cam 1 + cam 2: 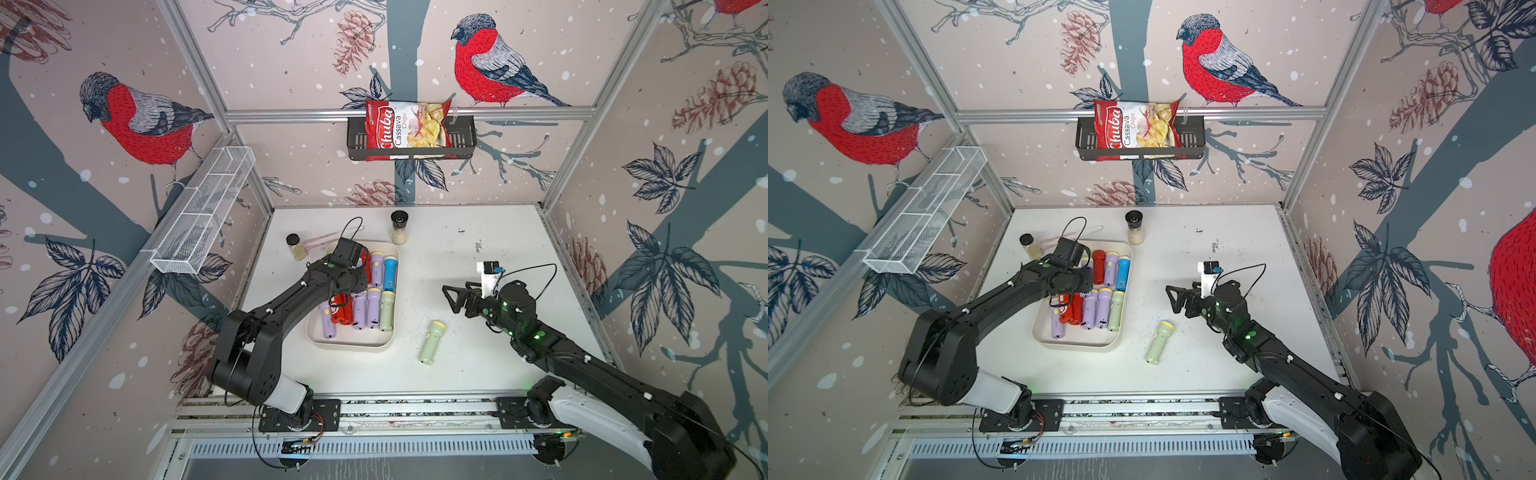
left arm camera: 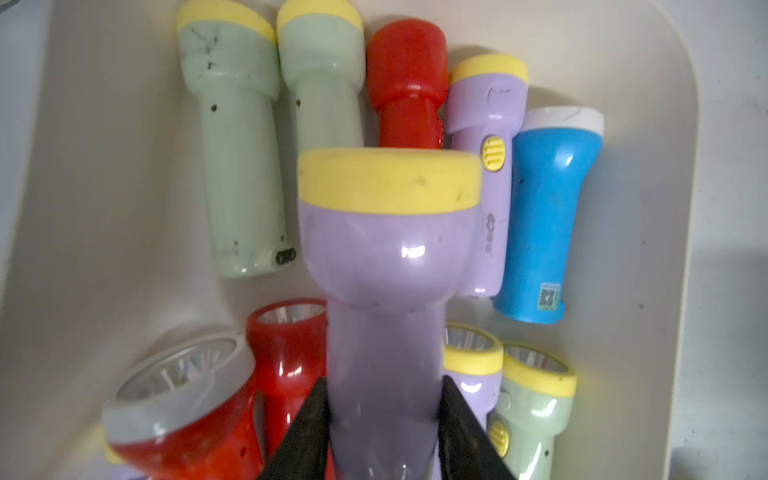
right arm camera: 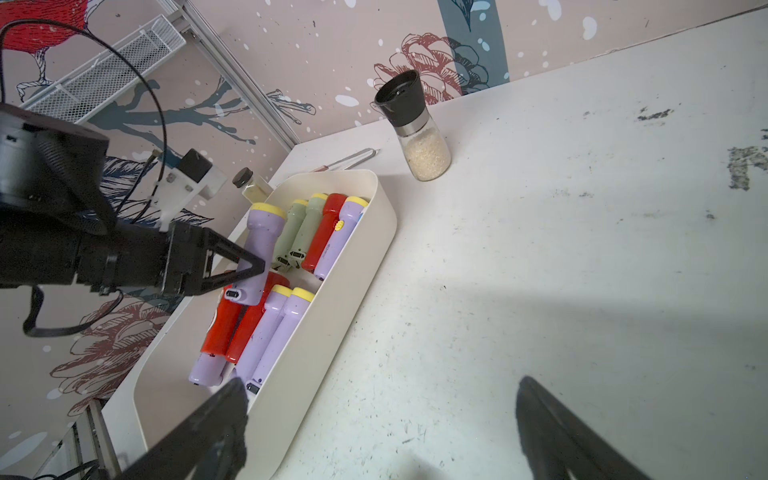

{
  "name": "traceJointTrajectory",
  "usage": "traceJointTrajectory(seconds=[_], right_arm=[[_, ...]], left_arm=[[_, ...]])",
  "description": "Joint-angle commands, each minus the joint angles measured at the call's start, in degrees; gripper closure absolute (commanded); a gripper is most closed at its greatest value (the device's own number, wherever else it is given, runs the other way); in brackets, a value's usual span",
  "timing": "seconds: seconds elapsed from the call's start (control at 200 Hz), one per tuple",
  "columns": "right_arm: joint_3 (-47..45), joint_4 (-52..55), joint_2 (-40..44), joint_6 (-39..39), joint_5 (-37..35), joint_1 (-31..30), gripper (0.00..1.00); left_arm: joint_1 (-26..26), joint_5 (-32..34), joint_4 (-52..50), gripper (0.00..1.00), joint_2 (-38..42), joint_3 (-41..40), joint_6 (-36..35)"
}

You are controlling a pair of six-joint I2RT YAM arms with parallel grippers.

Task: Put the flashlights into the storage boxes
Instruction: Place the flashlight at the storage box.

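Black fingers [image 2: 307, 428] of the left tool [image 2: 384, 388] are clamped on the handle of a lilac flashlight [image 2: 388, 257]. It hangs over the tray [image 2: 648, 208], yellow head towards the far end, above the flashlights [image 2: 232, 166] lying there in two rows. I judge the step in hand to be the setting-down. Lower it, brought level and in line with the rows, until it rests in a gap or on its neighbours, and only then part the fingers. Dropped from height, it could roll off the red ones beneath or hop the low wall. Lift straight up afterwards. Further out, the right tool [image 1: 449, 300] stands wide apart and empty over the surface [image 1: 478, 232]. It is near a green flashlight [image 1: 432, 343] lying outside the tray, likely the next pick.
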State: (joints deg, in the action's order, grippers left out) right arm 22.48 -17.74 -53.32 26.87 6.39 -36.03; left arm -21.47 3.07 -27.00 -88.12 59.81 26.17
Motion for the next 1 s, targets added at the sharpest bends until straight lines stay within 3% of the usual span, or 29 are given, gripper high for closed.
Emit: traceJointTrajectory(seconds=[0.0, 0.36, 0.625, 0.77, 0.996], right_arm=[[0.6, -1.5, -0.2, -0.9, 0.2, -0.2, 0.00], [0.4, -1.9, -0.4, -0.1, 1.3, -0.6, 0.00], [0.7, -1.8, -0.6, 0.1, 0.9, -0.9, 0.00], [1.6, -0.6, -1.0, 0.0, -0.5, -1.9, 0.00], [2.8, -0.3, -2.8, 0.4, -2.2, -3.3, 0.00]], left_arm=[[1.4, -1.5, 2.6, 0.78, -2.9, 2.8, -1.7], [3.2, -1.3, 3.7, 0.77, -11.0, 8.5, -2.7], [3.3, -1.8, 4.2, 0.65, -12.9, 10.3, -2.6], [3.2, -0.9, 3.5, 0.51, -10.8, 10.0, -2.4], [3.2, -1.8, 0.1, 0.50, -3.6, 9.8, -2.6]])
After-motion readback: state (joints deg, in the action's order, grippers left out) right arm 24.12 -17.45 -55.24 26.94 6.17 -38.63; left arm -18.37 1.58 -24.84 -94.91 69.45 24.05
